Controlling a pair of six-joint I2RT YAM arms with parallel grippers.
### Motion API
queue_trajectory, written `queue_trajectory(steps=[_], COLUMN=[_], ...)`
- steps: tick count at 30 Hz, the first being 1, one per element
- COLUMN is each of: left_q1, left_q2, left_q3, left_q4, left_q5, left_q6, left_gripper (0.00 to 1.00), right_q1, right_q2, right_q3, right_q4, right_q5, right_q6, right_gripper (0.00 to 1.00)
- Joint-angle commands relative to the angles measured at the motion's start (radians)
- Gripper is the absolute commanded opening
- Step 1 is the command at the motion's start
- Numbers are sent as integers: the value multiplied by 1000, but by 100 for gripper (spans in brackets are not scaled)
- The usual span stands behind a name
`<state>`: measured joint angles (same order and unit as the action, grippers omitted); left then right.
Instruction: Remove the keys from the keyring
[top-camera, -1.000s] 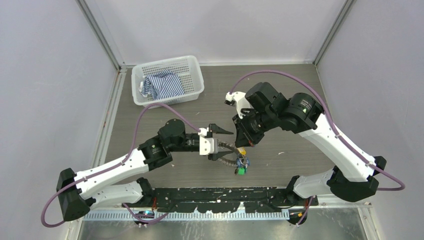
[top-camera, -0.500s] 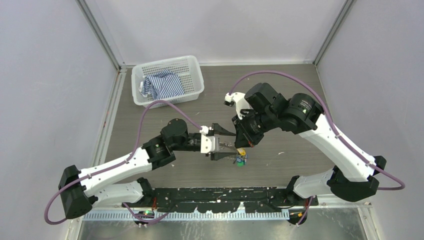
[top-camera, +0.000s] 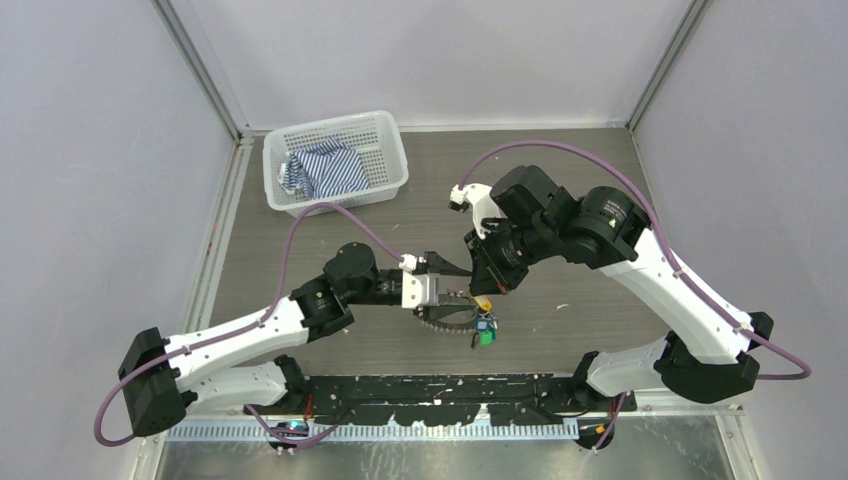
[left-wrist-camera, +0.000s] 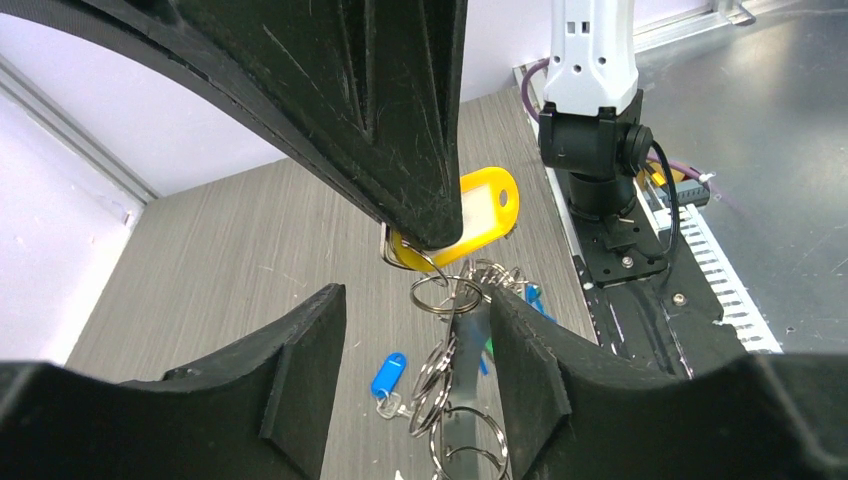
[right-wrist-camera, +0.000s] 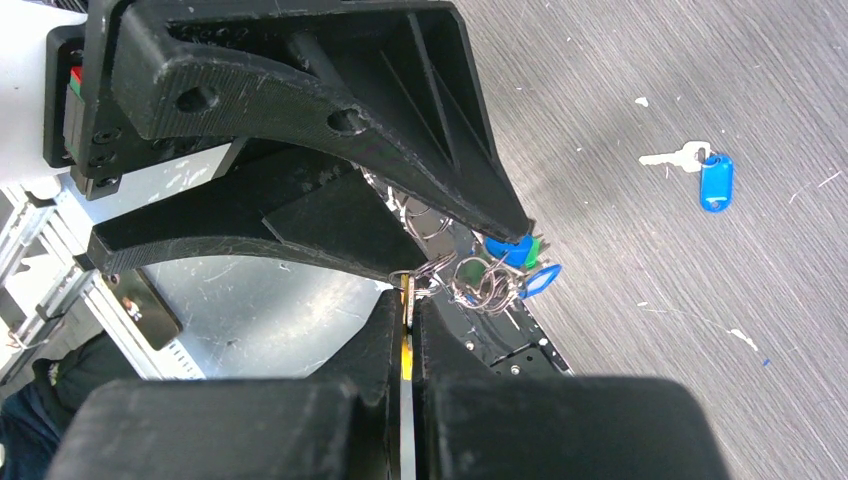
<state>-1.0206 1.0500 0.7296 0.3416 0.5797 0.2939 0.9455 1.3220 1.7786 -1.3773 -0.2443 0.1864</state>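
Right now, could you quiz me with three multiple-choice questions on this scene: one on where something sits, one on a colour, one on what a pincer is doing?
1. Where is the white basket?
A) far left corner
B) between the arms
C) near right edge

2. What colour is the tag in the right pincer?
A) red
B) yellow
C) white

3. How does the left pincer stand?
A) shut tight
B) open, the keyring between its fingers
C) out of view

Answers:
1 A: the top view shows it far left.
2 B: the left wrist view shows it pinched and yellow.
3 B: its fingers stand apart on either side of the rings.
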Motion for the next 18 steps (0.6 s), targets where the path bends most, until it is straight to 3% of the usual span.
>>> queue_trajectory(steps=[1, 18], left_q1=[-4, -18], left_q2=[-13, -18], left_q3=[-17, -87], left_q4=[103, 263], left_q5=[-3, -81], left_q6=[-17, -8], left_gripper=[55, 51], right_q1=[7, 13], right_q2=[-17, 6], right_q3=[56, 83], right_q4=[35, 25], right_q5=[2, -2], right_q6=[5, 10], right_gripper=[1, 1])
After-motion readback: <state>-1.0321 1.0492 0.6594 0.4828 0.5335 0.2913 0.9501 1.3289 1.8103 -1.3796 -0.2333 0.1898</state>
